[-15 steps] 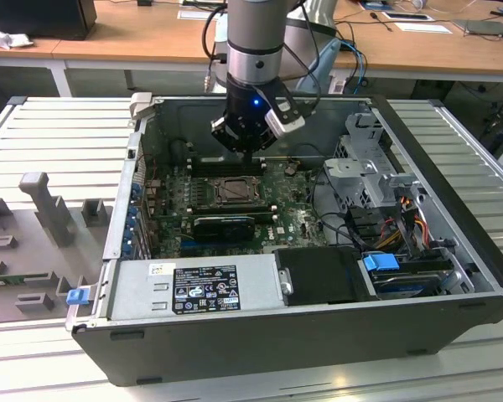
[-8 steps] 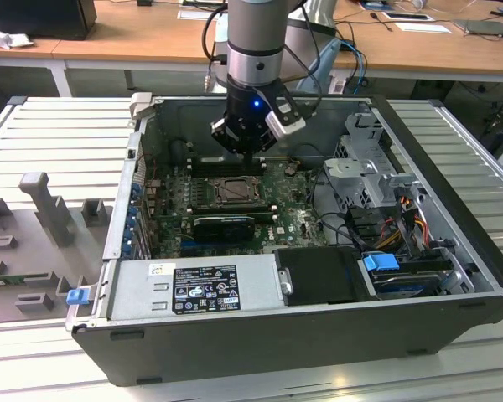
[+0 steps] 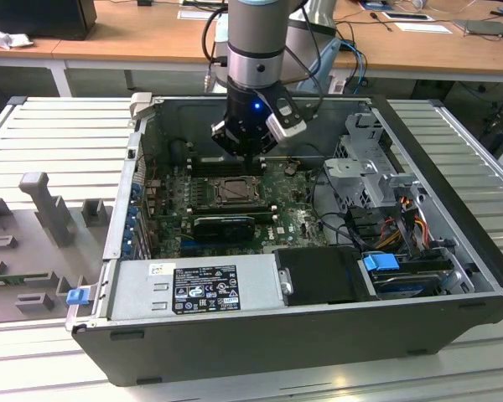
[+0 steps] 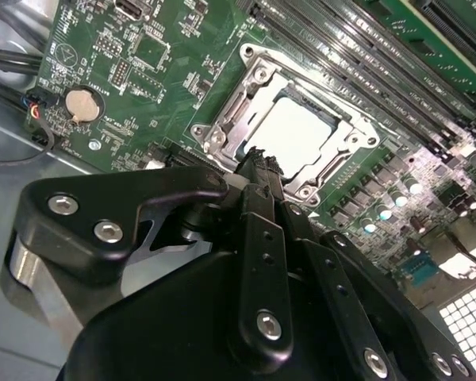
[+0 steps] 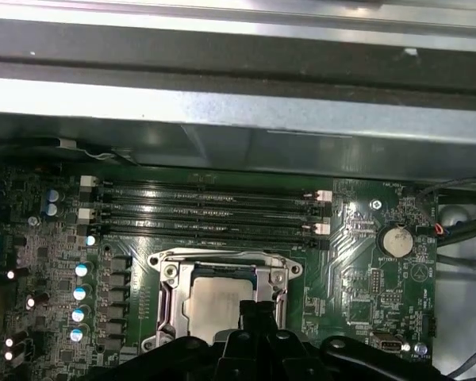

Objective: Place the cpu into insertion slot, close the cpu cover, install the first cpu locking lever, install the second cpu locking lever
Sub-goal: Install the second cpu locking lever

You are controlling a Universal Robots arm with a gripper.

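cpu (image 4: 297, 135) is seated flat in the insertion slot (image 5: 165, 274), cpu cover (image 4: 246, 99) seemingly closed over its rim, though latching can't be confirmed. gripper (image 4: 259, 163) is held just above the socket's 6 o'clock edge in the second wrist view, fingers pinched together, nothing gripped. memory slots (image 5: 206, 210) crowd the far side; open board is left elsewhere.

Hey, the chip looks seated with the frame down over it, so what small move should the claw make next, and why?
Probably ease the claw down a little toward the near edge of the cpu cover. In the second wrist view the cpu lies under the flat cover, and the shut claw hangs just above that edge, apparently not touching it.
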